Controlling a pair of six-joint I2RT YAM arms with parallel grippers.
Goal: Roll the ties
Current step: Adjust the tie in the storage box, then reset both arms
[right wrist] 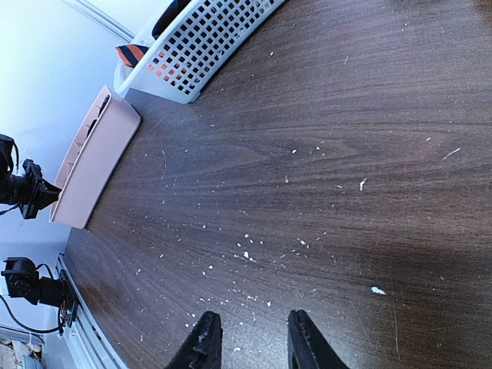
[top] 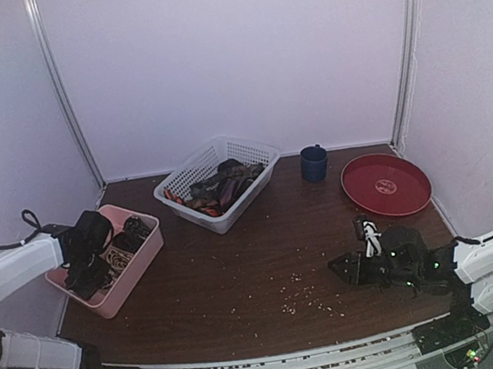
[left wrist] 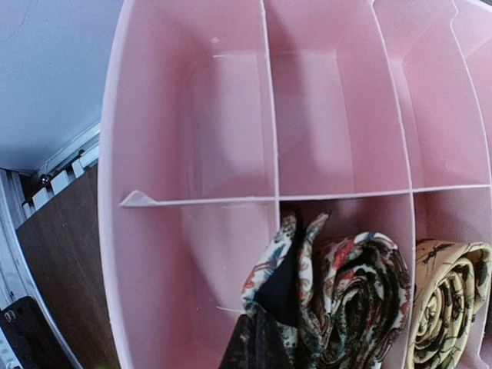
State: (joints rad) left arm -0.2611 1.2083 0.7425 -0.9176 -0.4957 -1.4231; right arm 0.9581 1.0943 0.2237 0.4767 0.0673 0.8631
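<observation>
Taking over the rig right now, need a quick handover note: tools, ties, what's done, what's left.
Left tool: shut, down in the pink tray against the rolled floral tie; can't tell if it pinches fabric.
Right tool: open, empty, low over the table.
Done: at least two ties rolled, the floral one and a rolled tan tie in the next compartment.
Left: loose ties piled in the white basket, not yet rolled.
</observation>
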